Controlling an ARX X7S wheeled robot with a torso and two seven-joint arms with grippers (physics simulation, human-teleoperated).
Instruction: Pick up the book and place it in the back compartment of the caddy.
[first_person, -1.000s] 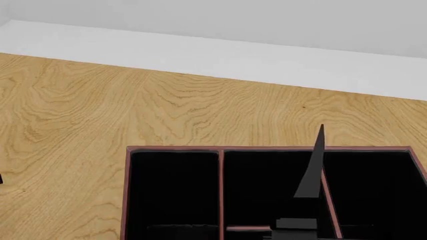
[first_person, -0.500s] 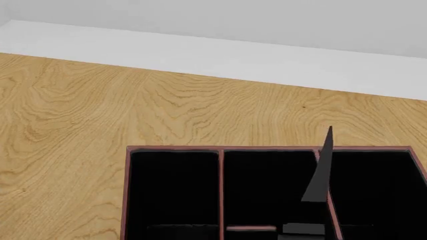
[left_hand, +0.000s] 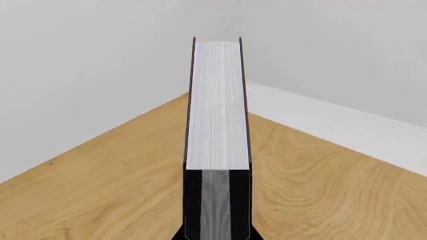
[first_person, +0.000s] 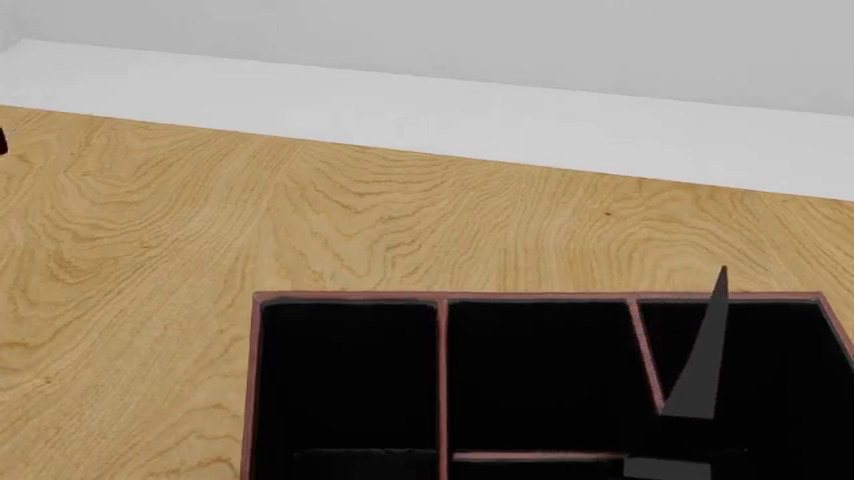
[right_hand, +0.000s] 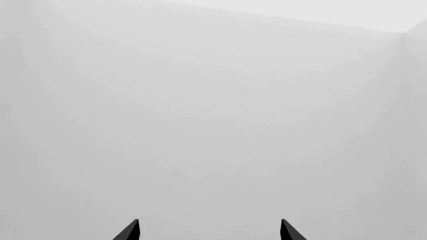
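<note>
- While the left end effector (left_hand: 217, 210) is clamped on the book (left_hand: 216, 105), the left wrist view shows the black covers pinched from both sides, the white-grey page edge facing the camera and running away from it.
- Held this way, the book is up in the air, clear of the wooden surface (left_hand: 100, 200), with a pale wall (left_hand: 80, 75) and a white strip (left_hand: 333, 120) along the far edge of the wood behind it.
- From the head view, the book cannot be made out; only a small dark bit shows at that picture's far left edge, well apart from the caddy (first_person: 350, 297), and what it is cannot be told.
- Over on the other side, the right end effector (right_hand: 209, 231) has its two black fingertips (right_hand: 130, 231) spread apart with nothing between them, pointing at a plain pale wall.
- Seen from the head view, a dark pointed finger (first_person: 701, 350) of that end effector rises over the caddy's right-hand section.
- Black inside, the caddy has thin pinkish-brown walls and dividers, and it rests on the wooden surface (first_person: 160, 250); the sections in view hold nothing but the finger above them.
- Beyond the caddy, the wood runs back to the white strip (first_person: 441, 110) and the wall.
</note>
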